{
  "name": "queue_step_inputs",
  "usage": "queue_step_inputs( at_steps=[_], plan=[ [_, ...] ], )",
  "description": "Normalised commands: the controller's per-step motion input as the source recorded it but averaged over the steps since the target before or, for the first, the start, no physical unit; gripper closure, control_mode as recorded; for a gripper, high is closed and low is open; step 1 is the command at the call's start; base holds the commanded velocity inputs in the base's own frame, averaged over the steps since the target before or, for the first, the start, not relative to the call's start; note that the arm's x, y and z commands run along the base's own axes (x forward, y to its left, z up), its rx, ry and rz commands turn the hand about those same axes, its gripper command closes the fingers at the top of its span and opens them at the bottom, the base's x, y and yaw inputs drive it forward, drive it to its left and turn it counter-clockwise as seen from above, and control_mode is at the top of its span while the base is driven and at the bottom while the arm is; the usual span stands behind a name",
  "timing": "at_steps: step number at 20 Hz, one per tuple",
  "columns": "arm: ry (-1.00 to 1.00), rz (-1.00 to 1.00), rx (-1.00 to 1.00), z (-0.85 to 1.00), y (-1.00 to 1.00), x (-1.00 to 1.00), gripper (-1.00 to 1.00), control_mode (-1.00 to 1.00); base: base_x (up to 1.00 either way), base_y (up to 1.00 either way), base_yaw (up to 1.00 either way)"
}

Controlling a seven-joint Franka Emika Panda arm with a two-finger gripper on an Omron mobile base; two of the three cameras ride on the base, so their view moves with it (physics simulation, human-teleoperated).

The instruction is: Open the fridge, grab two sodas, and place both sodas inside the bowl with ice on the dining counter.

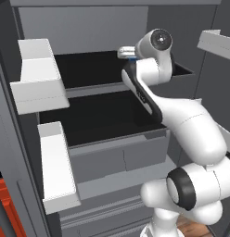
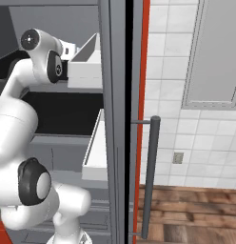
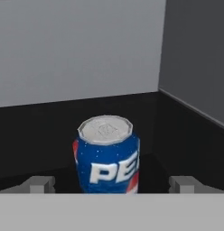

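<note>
The fridge (image 1: 89,28) stands open, its black shelves (image 1: 93,111) in front of my arm. My hand reaches onto the upper shelf (image 1: 84,69) at its right end. One soda, a blue can with white lettering and a silver top (image 3: 107,158), stands upright on that shelf near the back right corner. My gripper (image 3: 112,184) is open, with one grey fingertip (image 3: 41,184) on each side of the can and a gap between each tip and it. The bowl with ice and the dining counter are out of view.
White door bins (image 1: 38,76) (image 1: 56,166) hang on the left door, and others (image 2: 89,62) (image 2: 96,152) on the right door. The right door's edge (image 2: 117,119) and bar handle (image 2: 151,176) stand close by. The fridge's grey side wall (image 3: 195,58) is just right of the can.
</note>
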Motion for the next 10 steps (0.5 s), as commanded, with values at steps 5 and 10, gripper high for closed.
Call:
queue_step_inputs(
  at_steps=[5,10],
  plan=[
    [0.03,0.0,0.0,-0.01,0.0,0.23,-1.0,-1.0,0.0,0.0,0.0],
    [0.03,0.0,0.0,-0.06,0.0,0.19,-1.0,-1.0,0.0,0.0,0.0]
  ],
)
